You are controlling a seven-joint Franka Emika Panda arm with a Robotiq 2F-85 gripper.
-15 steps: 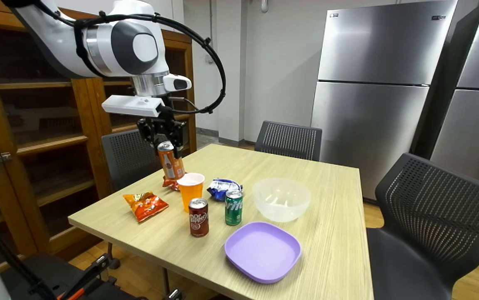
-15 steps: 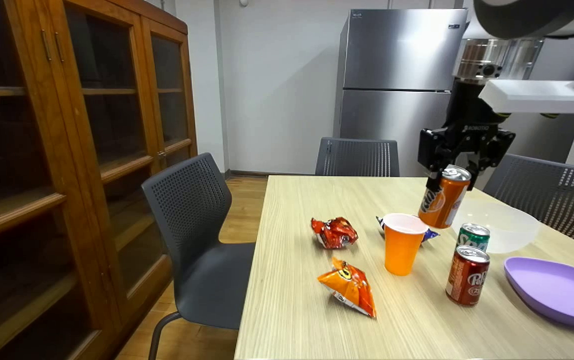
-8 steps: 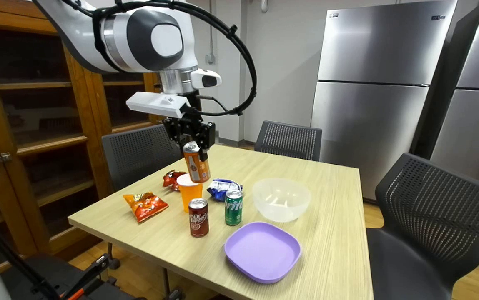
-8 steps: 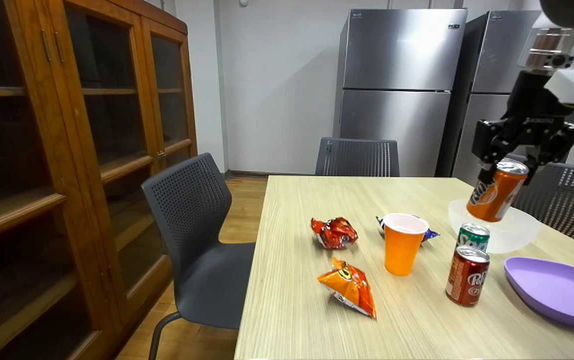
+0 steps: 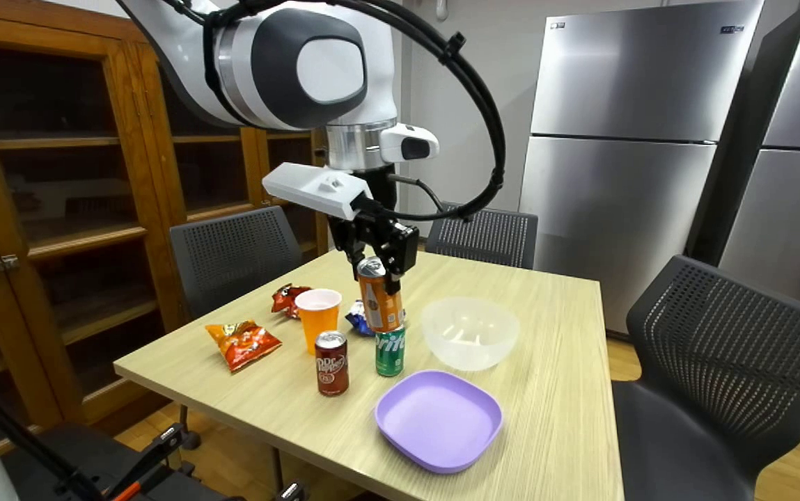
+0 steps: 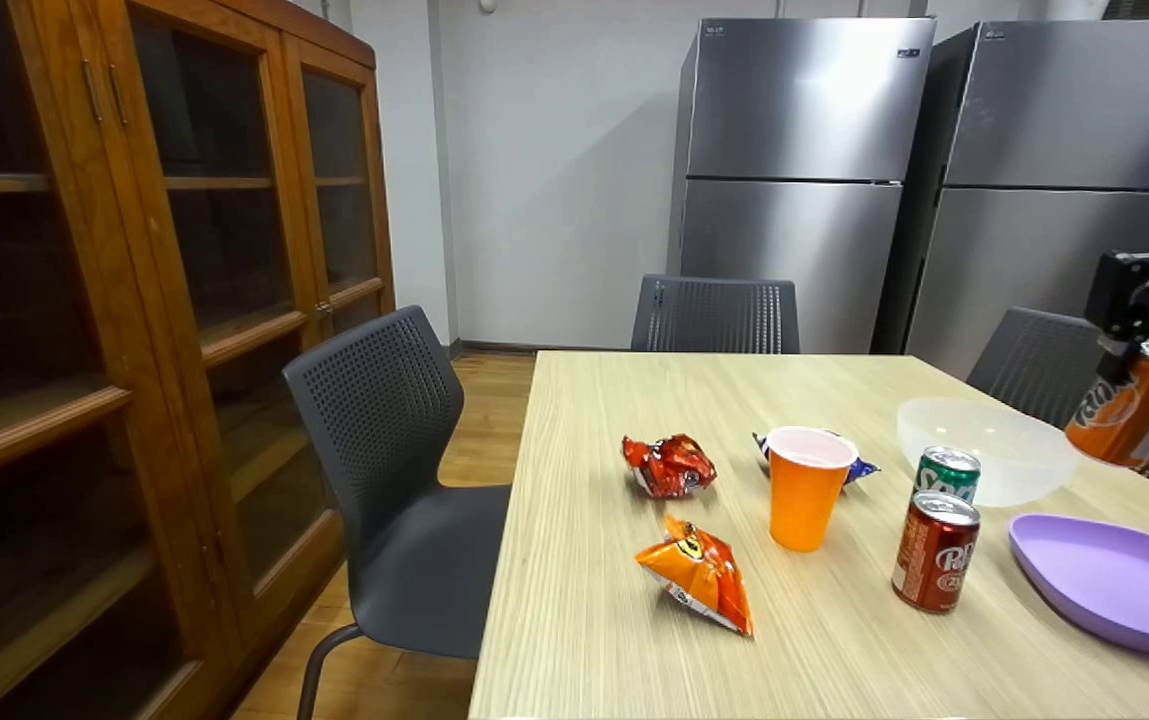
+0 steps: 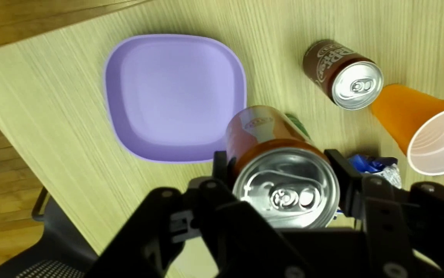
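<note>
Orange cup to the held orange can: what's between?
In an exterior view, the blue packet, partly covered by the held orange can.

The maroon can [image 5: 331,364] reads "Dr Pepper", the green can [image 5: 390,353] "Sprite", one refrigerator [image 5: 789,202] "10".

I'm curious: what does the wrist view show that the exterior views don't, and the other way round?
Only the wrist view clearly shows the pull tab on the orange can and the ridges inside the orange cup. Only the exterior views show the wooden cabinet and steel refrigerators. All share the tool gripping the orange can, the purple plate and the Dr Pepper can.
</note>
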